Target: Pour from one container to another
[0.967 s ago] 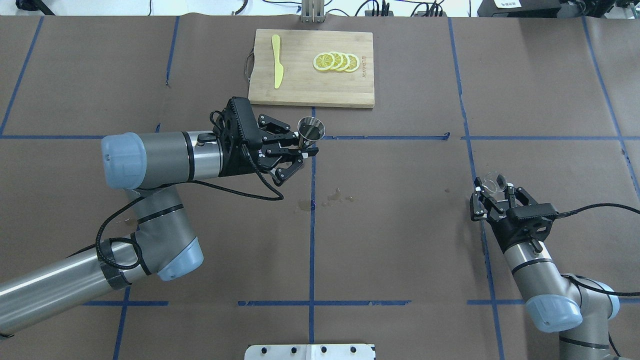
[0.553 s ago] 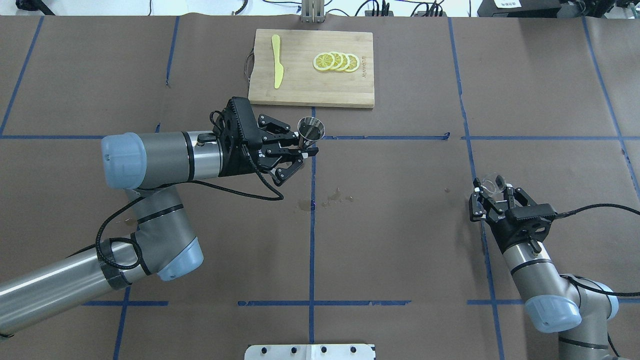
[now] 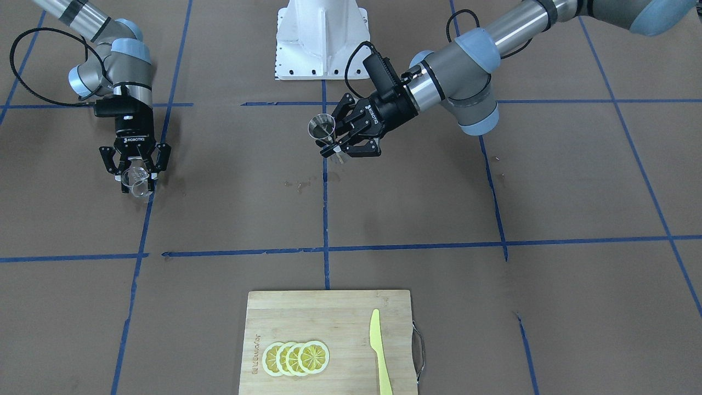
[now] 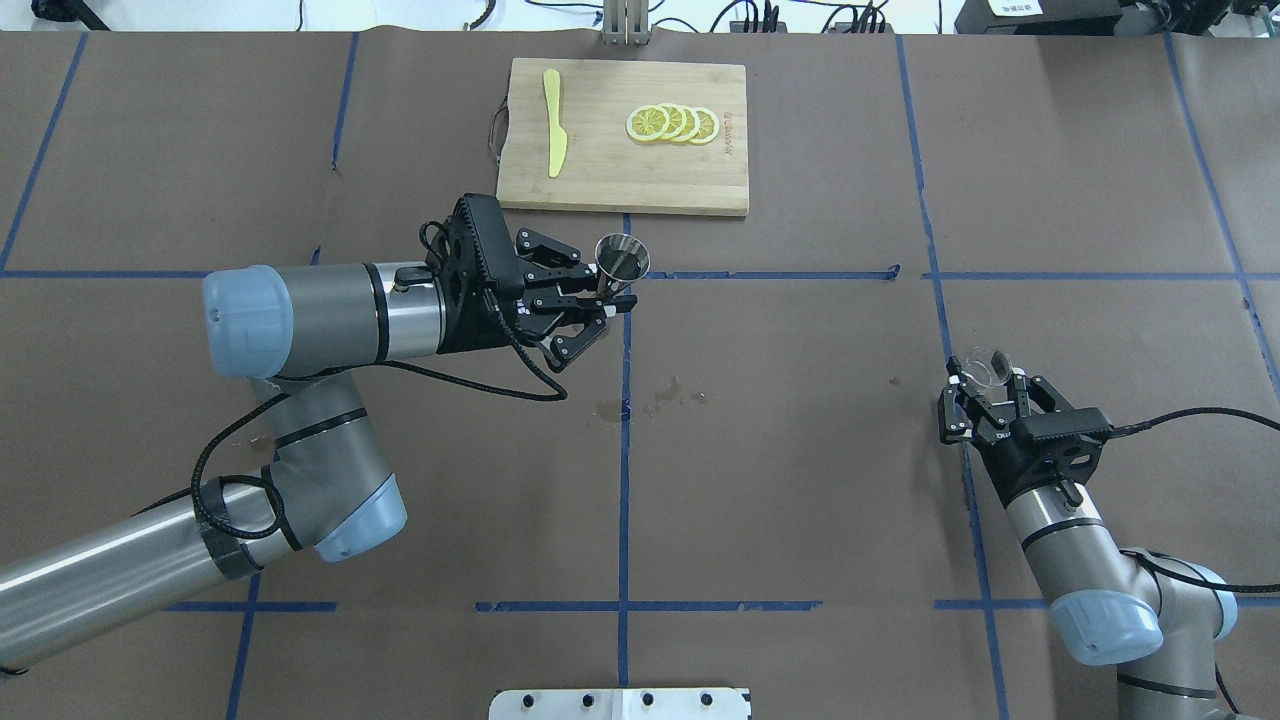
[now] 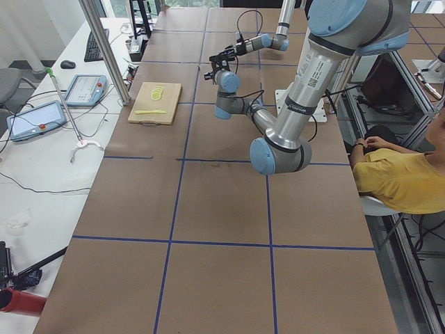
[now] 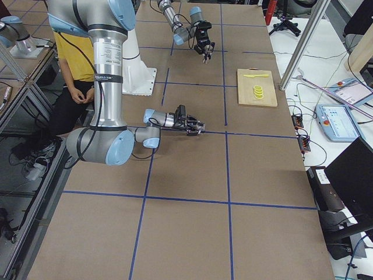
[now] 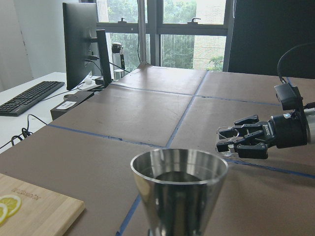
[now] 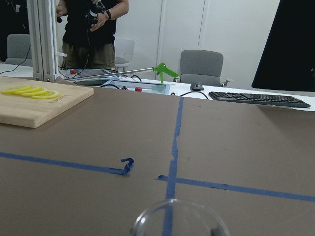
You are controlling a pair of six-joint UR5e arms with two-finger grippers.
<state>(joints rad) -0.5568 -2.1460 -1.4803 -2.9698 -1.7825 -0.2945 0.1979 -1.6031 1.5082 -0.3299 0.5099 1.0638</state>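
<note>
A: Left gripper (image 4: 610, 296) is clamped on the narrow waist of the steel jigger (image 4: 622, 262), holding it upright with its mouth up, just short of the cutting board (image 4: 700, 170). Right gripper (image 4: 986, 388) is closed around the clear glass cup (image 4: 985, 368), well apart from the jigger, out toward the robot's right side of the table (image 4: 800, 480). What comes next?

B: Likely the right gripper opens and lets go of the cup where it is. The jigger should stay plumb. Dried-looking spots (image 4: 672, 392) on the brown paper near the centre line show where a miss would land.

A: What can't be made out?

B: Whether the cup holds any liquid, since clear glass gives nothing away here. The right wrist camera catches only the top arc of the cup's rim, at the bottom edge of its picture. The left wrist view cuts off the jigger's lower cone and the fingers on it. Its bowl shows a dark reflection that could be liquid or not. Whether the cup rests on the paper or hangs just above it is also unclear.
</note>
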